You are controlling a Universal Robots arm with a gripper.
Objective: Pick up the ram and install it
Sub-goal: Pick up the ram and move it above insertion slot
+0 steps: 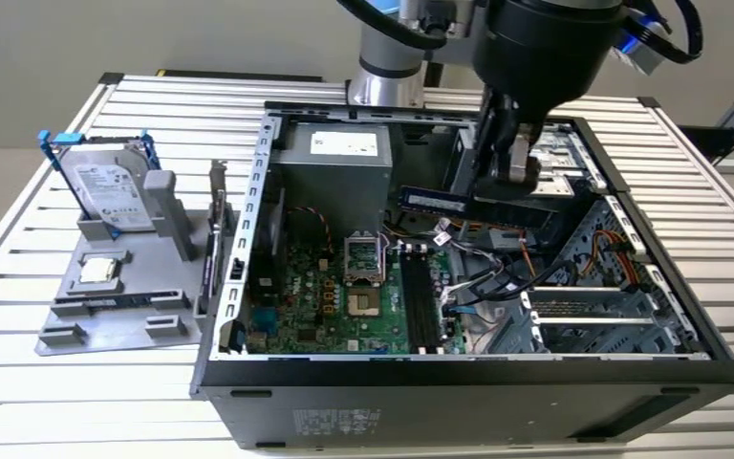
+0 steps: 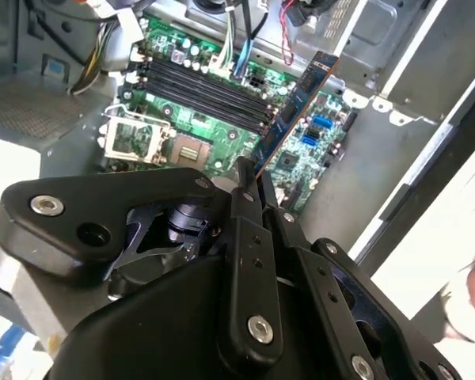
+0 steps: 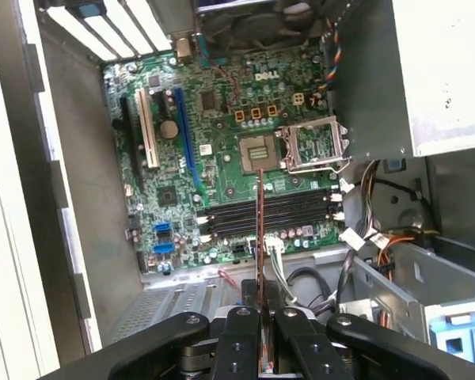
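Closest in both wrist views, the gripper (image 3: 263, 317) has its black fingers (image 3: 239, 340) pressed together on the ram (image 3: 260, 229). They pinch the thin blue stick, which shows edge-on there. In the second wrist view the gripper (image 2: 255, 186) holds the ram (image 2: 302, 99) slanting out above the motherboard (image 2: 214, 150).

In the exterior view the computer case (image 1: 469, 392) lies open side up on a slatted metal table (image 1: 74, 421), its dark front wall nearest. Inside, the motherboard (image 1: 322, 301) covers the floor toward seven o'clock. Its black memory slots (image 1: 420, 301) run from twelve to six, just beside the CPU socket (image 1: 364, 258). Beyond them the ram (image 1: 438, 199) hangs level in the gripper (image 1: 501, 186), at twelve o'clock of the slots and crosswise to their run. Its labelled free end points toward nine o'clock, near the grey power supply (image 1: 329, 163).

The ram's other end sticks out past the gripper. Cables (image 1: 495, 277) crowd the floor at three o'clock of the slots, under the gripper, while the slots themselves lie uncovered. Case walls close in all round. At nine o'clock of the case, well apart, a grey fixture (image 1: 112, 316) carries a hard drive (image 1: 110, 191) standing on edge.
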